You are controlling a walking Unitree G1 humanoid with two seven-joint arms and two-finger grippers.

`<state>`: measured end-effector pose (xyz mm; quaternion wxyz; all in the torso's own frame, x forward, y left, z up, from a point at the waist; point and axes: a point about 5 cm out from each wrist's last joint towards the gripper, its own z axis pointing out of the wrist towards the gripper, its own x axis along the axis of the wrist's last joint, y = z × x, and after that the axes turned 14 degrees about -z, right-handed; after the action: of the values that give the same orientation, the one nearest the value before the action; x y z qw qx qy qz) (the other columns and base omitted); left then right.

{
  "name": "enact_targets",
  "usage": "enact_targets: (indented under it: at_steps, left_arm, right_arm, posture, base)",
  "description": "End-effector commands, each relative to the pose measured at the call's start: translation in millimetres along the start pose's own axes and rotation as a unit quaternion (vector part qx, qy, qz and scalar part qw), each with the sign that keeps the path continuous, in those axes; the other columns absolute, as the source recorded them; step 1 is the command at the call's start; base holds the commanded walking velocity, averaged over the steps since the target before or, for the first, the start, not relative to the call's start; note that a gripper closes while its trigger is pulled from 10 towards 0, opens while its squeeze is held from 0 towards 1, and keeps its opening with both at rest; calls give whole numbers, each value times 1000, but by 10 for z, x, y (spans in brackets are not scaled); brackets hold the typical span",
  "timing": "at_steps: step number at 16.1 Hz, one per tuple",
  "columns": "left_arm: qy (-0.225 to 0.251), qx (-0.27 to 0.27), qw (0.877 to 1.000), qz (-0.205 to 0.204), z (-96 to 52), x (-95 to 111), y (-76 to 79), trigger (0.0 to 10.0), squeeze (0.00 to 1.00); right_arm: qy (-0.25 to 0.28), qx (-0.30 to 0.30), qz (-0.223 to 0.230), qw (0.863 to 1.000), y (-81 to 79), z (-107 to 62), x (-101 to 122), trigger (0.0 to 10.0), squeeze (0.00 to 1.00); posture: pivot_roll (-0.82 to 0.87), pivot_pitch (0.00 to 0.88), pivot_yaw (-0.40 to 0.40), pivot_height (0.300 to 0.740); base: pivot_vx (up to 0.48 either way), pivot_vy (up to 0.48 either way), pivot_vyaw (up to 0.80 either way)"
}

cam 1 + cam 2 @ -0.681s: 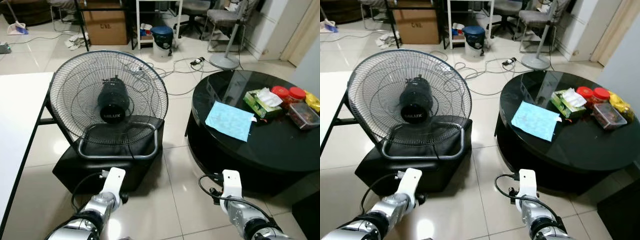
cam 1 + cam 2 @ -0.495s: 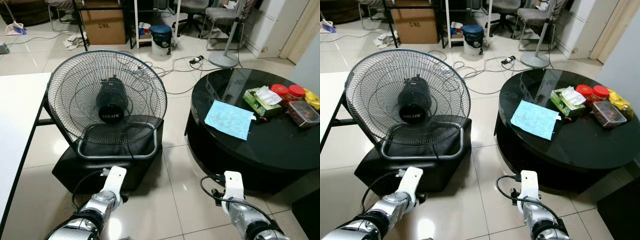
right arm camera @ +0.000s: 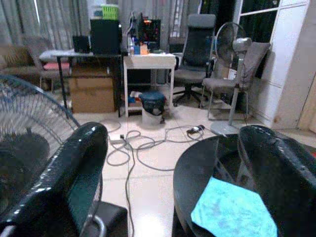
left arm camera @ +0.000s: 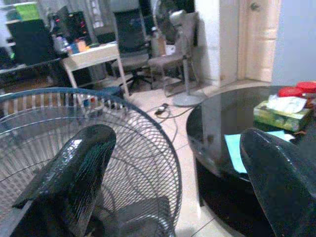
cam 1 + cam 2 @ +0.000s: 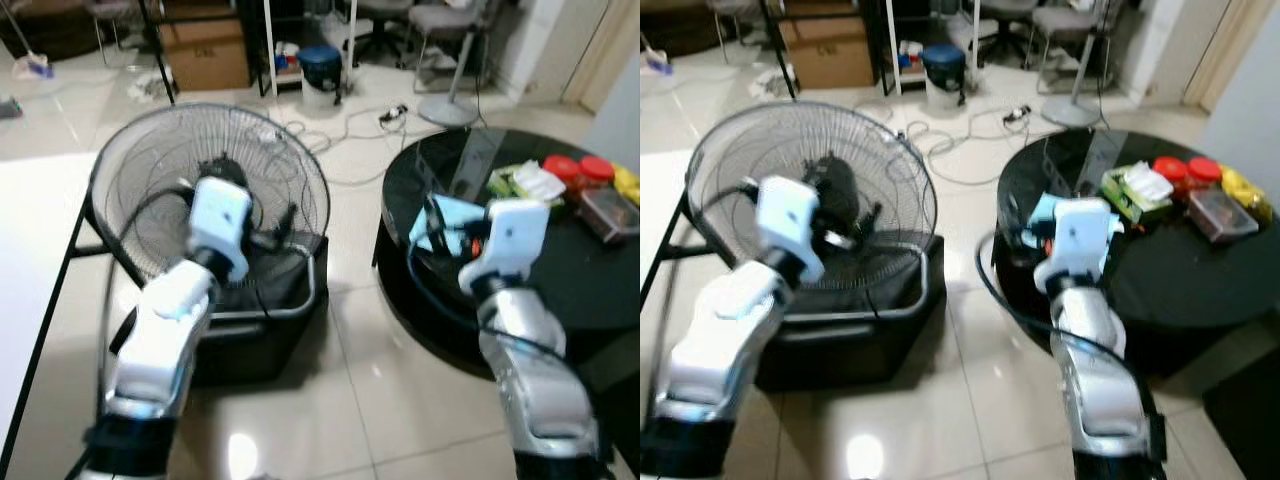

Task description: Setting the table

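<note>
A round black table (image 5: 590, 275) stands low at my right, with a light blue cloth (image 3: 234, 210) lying on its near-left part. Behind the cloth are a green tissue box (image 5: 530, 183), two red-lidded jars (image 5: 578, 168) and a clear container (image 5: 608, 208). My right gripper (image 3: 170, 136) is raised in front of the table's left edge, open and empty, and partly hides the cloth in the eye views. My left gripper (image 4: 175, 143) is raised in front of a floor fan (image 5: 140, 180), open with nothing between its fingers.
The fan leans on a black box (image 5: 265, 335) on the tiled floor. A white table edge (image 5: 30, 260) runs along my left. Cables (image 5: 365, 130), a blue bin (image 5: 322, 72), a cardboard box (image 5: 210, 55) and chairs stand further back.
Both arms have swung up from low near the floor to chest height, the left before the fan and the right before the black table. The picture is now blurred.
</note>
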<state>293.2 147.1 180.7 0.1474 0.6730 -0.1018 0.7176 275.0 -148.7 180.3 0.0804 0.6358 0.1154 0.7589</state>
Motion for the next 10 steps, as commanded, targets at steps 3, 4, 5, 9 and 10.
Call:
enact_targets:
  at_steps: [3,4,5,9,10]
  left_arm:
    - [-16,37,999,16,-100,39,21,10000,494]
    - [2,91,995,47,-106,17,-24,10000,0]
    - [-22,109,994,16,-129,-113,-50,10000,0]
    - [-46,136,990,-11,-268,-218,-107,10000,0]
    - [-39,142,989,-19,-286,-203,-105,10000,0]
  right_arm:
    - [-33,-2,-101,994,4,-7,67,10000,0]
    - [-27,-24,-163,986,26,11,72,10000,0]
    - [-52,16,-91,994,-5,21,18,10000,0]
    - [-66,75,-55,994,-159,-56,-61,10000,0]
    - [-64,93,-44,993,-186,-78,-69,10000,0]
  posture:
    - [-91,0,43,740]
    - [-98,0,44,740]
    - [-99,0,31,740]
    - [-85,0,20,740]
    - [-82,0,19,740]
  base:
    - [0,0,0]
    - [0,0,0]
    - [0,0,0]
    - [0,0,794]
    - [0,0,800]
